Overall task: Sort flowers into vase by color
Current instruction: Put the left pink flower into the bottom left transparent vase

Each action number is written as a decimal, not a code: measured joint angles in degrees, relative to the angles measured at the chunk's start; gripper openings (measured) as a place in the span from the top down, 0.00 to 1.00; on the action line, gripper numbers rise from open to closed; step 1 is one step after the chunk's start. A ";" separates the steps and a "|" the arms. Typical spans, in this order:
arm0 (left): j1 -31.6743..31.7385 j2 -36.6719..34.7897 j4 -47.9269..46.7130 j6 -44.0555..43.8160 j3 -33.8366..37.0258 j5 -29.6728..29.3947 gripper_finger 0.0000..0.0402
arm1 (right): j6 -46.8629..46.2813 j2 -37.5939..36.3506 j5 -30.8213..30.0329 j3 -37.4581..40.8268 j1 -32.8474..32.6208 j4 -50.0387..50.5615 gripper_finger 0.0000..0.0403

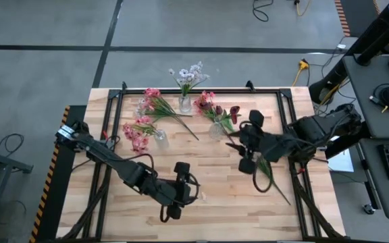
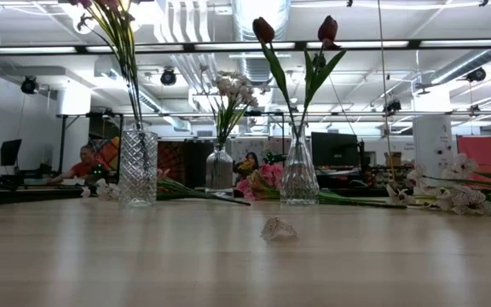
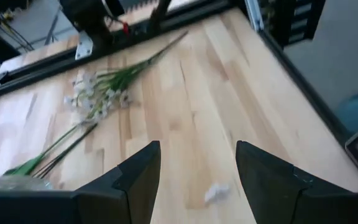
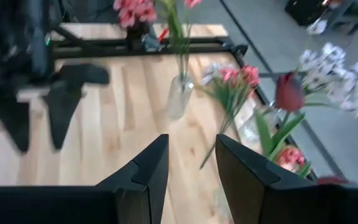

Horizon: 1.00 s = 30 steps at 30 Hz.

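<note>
- The flowers sit in three clear vases at the far side of the wooden table [image 1: 201,196]: white-lilac blossoms [image 1: 189,74] in the rear vase [image 1: 185,104], pink blossoms [image 1: 138,131] in the left vase [image 1: 160,139], dark red tulips [image 1: 234,111] in the right vase [image 1: 216,129].
- A loose pink stem [image 1: 164,108] lies flat between the vases.
- The left gripper [image 1: 174,192] hangs over the near middle, fingers spread, holding nothing.
- The right gripper [image 1: 250,143] is beside the tulip vase, fingers parted (nothing visibly between them).
- The left wrist view shows a white-blossomed stem [image 3: 95,102] lying on the boards, and a small crumpled scrap [image 3: 216,193].
- The low view shows an office behind, with seated people.
</note>
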<state>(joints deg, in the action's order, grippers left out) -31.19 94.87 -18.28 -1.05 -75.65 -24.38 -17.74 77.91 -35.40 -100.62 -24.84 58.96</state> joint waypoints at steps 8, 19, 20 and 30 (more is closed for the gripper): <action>-0.34 -0.01 -19.35 -3.03 -8.58 -0.02 0.52 | -8.84 0.02 0.04 0.00 -5.11 7.81 0.69; -2.86 -0.22 -50.02 -18.98 -21.04 -0.67 0.52 | -22.57 0.15 0.02 0.50 -6.93 19.19 0.68; -3.34 -0.22 -52.61 -20.56 -22.28 -0.87 0.52 | -22.79 0.17 0.00 0.57 -6.91 19.15 0.68; -10.10 -0.31 -71.96 -29.77 -35.00 -12.55 0.52 | -22.58 0.20 -3.28 6.45 -6.91 16.80 0.68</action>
<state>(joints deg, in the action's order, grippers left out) -41.29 94.56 -90.25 -30.82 -110.65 -36.94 -40.32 78.11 -38.67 -94.17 -31.75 75.75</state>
